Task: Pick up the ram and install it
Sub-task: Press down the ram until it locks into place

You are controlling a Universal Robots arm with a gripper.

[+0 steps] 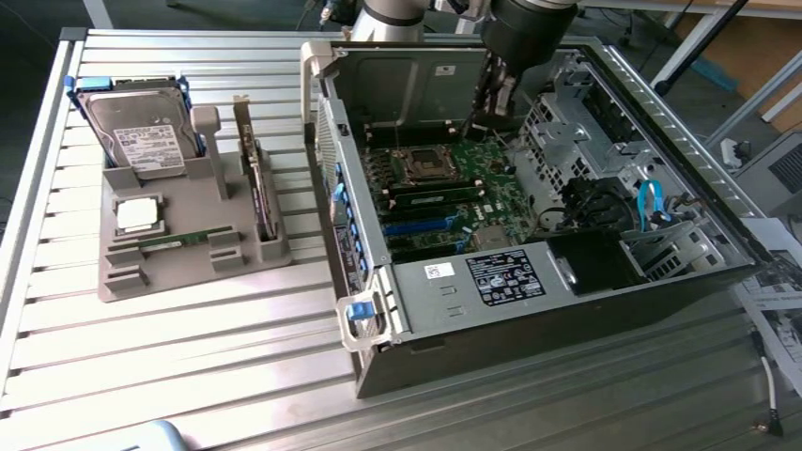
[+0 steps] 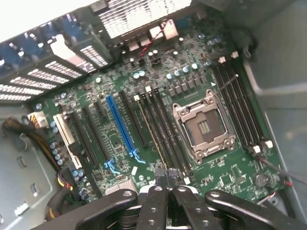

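The claw (image 2: 163,188) hangs low inside the open case (image 1: 701,202), fingers pressed together with nothing between them, above the motherboard (image 2: 120,96) beside the empty CPU socket (image 2: 204,127). One ram (image 1: 433,196) sits seated in a slot next to that socket. Another ram (image 1: 169,241) lies in the gray tray (image 1: 188,272) on the surface (image 1: 188,366), near a hard drive (image 1: 148,136).

arm (image 1: 520,28) cut off by the frame edge, label (image 1: 499,275) print too small to read
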